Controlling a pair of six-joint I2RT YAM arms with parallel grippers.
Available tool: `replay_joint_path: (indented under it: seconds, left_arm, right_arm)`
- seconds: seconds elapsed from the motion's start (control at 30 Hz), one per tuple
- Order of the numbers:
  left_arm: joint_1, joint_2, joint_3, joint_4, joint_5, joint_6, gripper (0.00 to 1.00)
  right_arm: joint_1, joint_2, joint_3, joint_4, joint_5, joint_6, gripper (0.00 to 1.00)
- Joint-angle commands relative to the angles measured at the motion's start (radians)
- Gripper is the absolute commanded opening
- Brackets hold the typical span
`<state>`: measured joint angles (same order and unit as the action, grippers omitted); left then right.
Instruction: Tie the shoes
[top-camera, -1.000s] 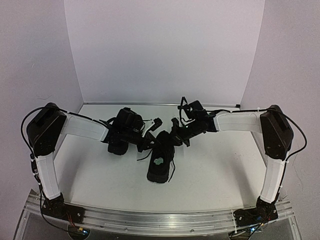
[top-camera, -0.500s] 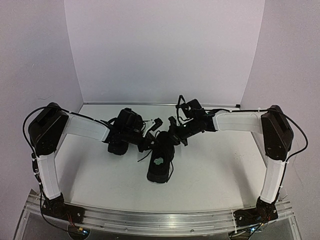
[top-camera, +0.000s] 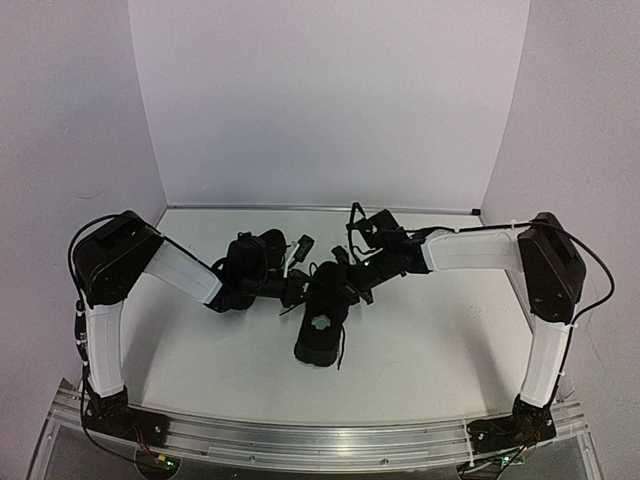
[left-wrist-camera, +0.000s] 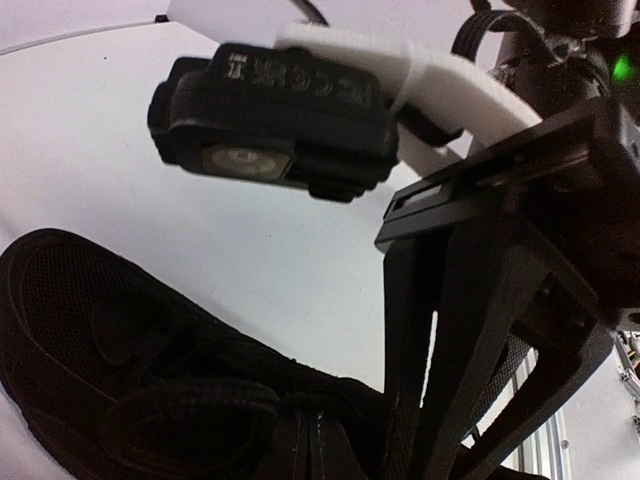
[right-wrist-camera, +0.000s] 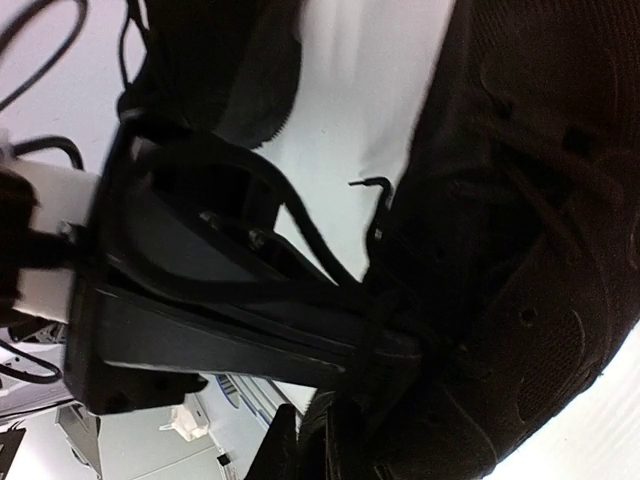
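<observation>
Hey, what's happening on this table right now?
Two robot arms are bent over a small black sneaker in the middle of the white table. The left tool and the right tool both reach into its laced part from either side. The left tool is shut; everything there is black, so I can't tell whether either has hold of a lace.

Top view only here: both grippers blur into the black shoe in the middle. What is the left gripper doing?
Observer: The left wrist view shows the left gripper shut, tips down at the shoe.
Operator: And the right one?
Observer: In its wrist view a black strand, likely lace, runs along the right gripper to its tips; a pinch cannot be confirmed.
Operator: Any loose end?
Observer: Yes, a lace tip pokes out free beside the shoe.
</observation>
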<state>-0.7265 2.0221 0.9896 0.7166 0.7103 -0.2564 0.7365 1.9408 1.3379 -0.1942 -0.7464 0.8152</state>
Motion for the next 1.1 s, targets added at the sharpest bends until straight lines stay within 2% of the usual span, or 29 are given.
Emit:
replay_joint_path:
  seconds: [0.0,0.43,0.63,1.07]
  left_arm:
    - [-0.002,0.037,-0.003,0.229,0.033,-0.117,0.0]
    - [-0.001,0.035,-0.076,0.287,0.029,-0.114,0.0]
    - [0.001,0.03,-0.085,0.282,0.041,-0.097,0.0]
    - [0.001,0.023,-0.095,0.291,0.046,-0.086,0.0]
  right_arm:
    - [0.007,-0.053,-0.026,0.013,0.002,0.006,0.14]
    - [-0.033,-0.187,-0.046,-0.01,0.049,0.01,0.35]
    - [-0.074,-0.218,-0.082,-0.016,0.109,0.027,0.34]
    - [-0.055,-0.107,-0.042,-0.021,0.104,0.02,0.26]
